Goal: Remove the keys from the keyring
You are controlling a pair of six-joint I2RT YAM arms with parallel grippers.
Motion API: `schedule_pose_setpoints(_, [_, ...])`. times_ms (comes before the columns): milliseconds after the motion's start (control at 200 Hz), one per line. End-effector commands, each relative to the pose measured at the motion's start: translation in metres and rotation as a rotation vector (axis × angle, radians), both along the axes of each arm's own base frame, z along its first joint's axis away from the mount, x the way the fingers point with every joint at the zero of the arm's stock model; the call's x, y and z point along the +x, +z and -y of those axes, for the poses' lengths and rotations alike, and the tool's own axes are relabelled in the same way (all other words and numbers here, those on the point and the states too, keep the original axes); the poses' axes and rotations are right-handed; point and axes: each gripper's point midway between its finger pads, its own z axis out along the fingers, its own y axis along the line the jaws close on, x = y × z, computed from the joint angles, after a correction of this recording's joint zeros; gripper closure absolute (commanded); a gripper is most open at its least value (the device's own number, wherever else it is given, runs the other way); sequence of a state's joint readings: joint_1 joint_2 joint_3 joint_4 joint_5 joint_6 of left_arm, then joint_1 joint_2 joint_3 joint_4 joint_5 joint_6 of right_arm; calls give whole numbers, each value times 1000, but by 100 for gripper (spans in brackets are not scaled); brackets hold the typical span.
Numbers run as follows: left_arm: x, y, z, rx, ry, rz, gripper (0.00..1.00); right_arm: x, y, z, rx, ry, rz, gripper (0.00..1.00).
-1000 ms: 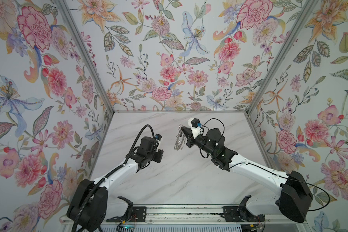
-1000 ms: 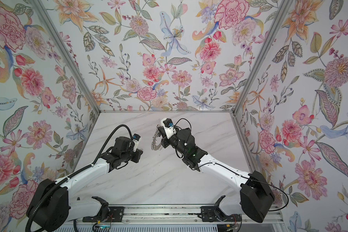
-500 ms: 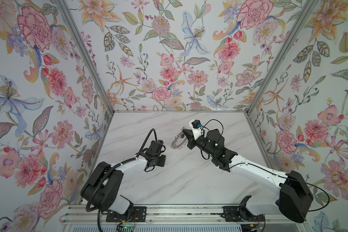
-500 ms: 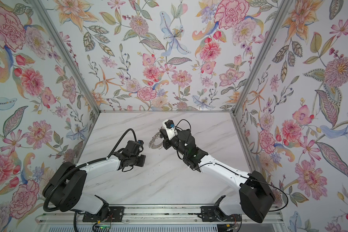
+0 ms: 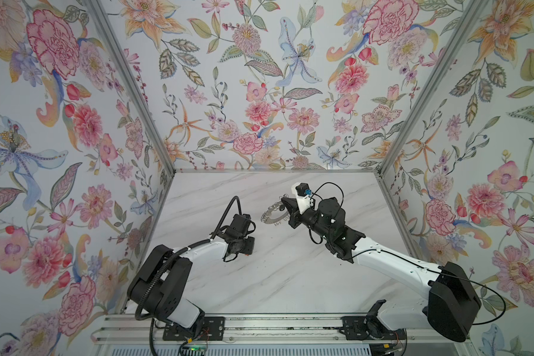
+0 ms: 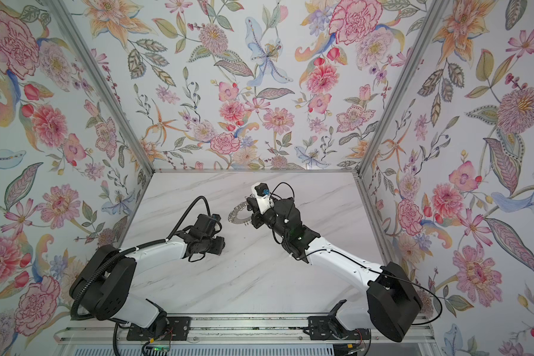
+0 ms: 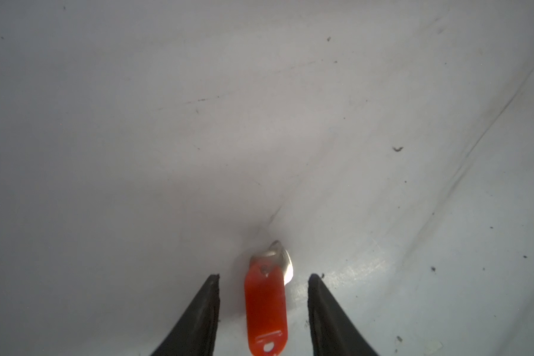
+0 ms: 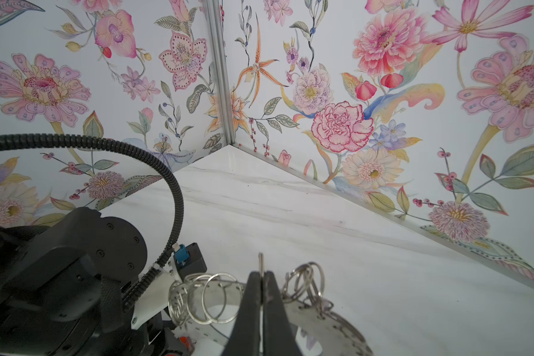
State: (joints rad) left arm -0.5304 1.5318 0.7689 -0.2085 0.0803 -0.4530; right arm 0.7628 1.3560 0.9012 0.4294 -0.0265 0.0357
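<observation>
Clamping the right gripper [image 8: 261,279] tight on the flat silver plate of the keyring [image 8: 321,323], holding it lifted above the marble table [image 5: 275,277], at about 2 o'clock from the left arm's wrist in both top views. Keeping the left gripper [image 7: 264,276] parted and grasping nothing, straddling the orange fob [image 7: 265,308], which is lying flat on the table with a gap on either side and a small silver key [image 7: 278,262] at its far end. Judging the fob as light, stiff, smooth plastic, likely sliding on marble, so pinching across its 2 long edges at mid-length. Judging the keyring as rigid, heavier metal with loose wire loops [image 8: 216,296] swinging freely, so gripping the bare plate between loops. Not being able to tell whether more keys are hanging there.
</observation>
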Motion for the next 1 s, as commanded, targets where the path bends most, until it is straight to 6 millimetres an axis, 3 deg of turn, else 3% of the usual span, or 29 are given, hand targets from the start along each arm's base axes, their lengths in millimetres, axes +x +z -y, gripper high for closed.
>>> schedule_pose_setpoints(0, [9,31,-1,25,-13,62,43,0,13,0,42,10,15,100])
schedule_pose_setpoints(145, [14,75,0,22,-58,149,33,2,14,-1,39,14,12,100])
schedule_pose_setpoints(350, [16,128,3,39,-161,256,30,5,15,-2,37,11,9,100])
schedule_pose_setpoints(626, [10,206,22,-82,-263,405,27,7,19,-6,41,20,11,100])
schedule_pose_setpoints(836, [0,239,48,-216,-336,458,29,8,19,-9,44,32,3,100])
schedule_pose_setpoints(991, [-5,246,70,-272,-384,456,33,8,21,-12,46,37,4,100])
